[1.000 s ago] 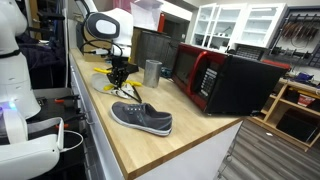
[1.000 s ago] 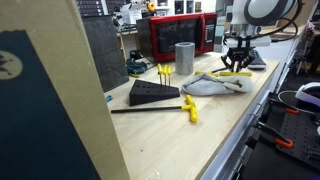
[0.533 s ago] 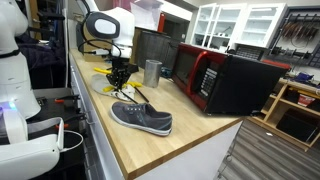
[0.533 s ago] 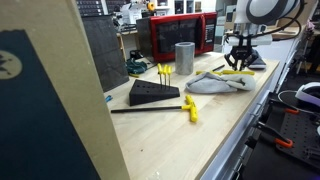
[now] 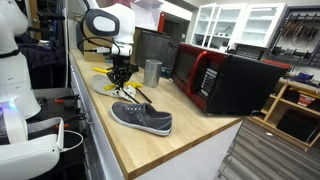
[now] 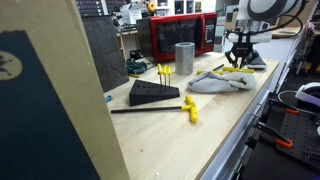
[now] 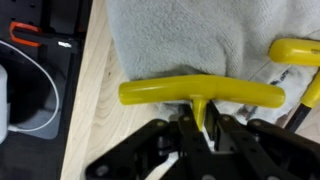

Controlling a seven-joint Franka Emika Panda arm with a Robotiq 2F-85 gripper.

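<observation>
Claw: clamped tight on thin shaft of T-handle tool, just behind yellow crossbar. Tool sits straight ahead of fingertips. Shaft runs out sideways from claw, handle end over grey towel. Crossbar long axis runs side to side across wrist view, in line with finger-to-finger direction. Crossbar touching towel or just above: cannot tell. Second yellow handle lies near, on towel edge. Farther along wooden counter: metal cup, shoe, microwave.
</observation>
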